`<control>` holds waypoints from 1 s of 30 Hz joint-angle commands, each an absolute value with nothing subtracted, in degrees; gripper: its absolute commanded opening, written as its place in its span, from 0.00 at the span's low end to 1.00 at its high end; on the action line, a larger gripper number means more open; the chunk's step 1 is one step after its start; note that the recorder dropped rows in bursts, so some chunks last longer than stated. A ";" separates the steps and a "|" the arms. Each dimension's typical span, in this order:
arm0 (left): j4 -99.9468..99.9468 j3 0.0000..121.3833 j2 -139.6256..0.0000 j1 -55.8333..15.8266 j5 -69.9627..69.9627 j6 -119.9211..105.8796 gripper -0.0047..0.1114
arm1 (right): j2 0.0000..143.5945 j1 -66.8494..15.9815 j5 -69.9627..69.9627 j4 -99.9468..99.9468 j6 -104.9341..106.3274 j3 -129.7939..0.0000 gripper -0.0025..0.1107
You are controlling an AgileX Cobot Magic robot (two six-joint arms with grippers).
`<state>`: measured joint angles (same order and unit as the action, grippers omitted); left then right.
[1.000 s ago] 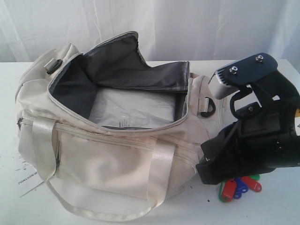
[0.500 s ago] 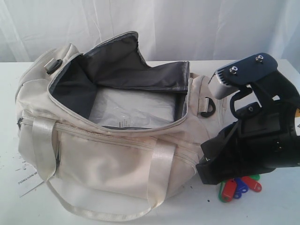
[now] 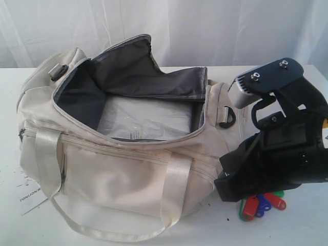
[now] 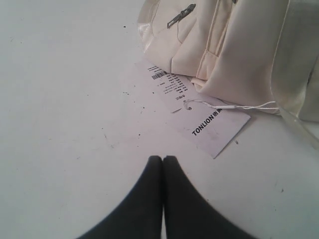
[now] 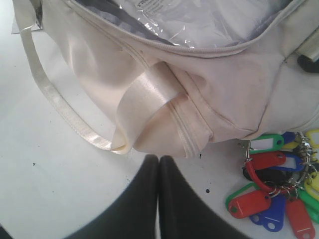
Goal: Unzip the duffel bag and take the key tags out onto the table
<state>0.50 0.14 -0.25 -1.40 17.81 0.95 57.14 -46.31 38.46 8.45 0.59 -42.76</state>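
The cream duffel bag (image 3: 118,154) lies on the white table (image 3: 266,230) with its top zipper open and its dark grey lining showing. The key tags (image 3: 261,205), a bunch in red, blue, green and yellow, lie on the table by the bag's right end. In the right wrist view the key tags (image 5: 271,199) sit to one side of my right gripper (image 5: 159,158), which is shut and empty, its tips close to the bag's lower seam (image 5: 184,139). My left gripper (image 4: 162,158) is shut and empty over bare table near the bag's other end (image 4: 239,45).
A white paper label (image 4: 199,112) with black print lies on the table, tied to the bag by a thin cord. Clear plastic-wrapped stuffing (image 3: 146,120) fills the bag's inside. A webbing handle (image 5: 55,99) loops out onto the table. A white curtain hangs behind.
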 commanded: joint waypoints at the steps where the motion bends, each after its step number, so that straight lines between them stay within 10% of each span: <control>1: 0.34 0.00 0.00 -1.16 18.81 1.31 0.04 | 56.81 -46.18 38.05 8.31 1.25 -42.64 0.02; 30: -0.31 0.00 0.00 -1.16 18.81 1.31 0.04 | 56.81 -46.18 38.05 8.31 1.25 -42.64 0.02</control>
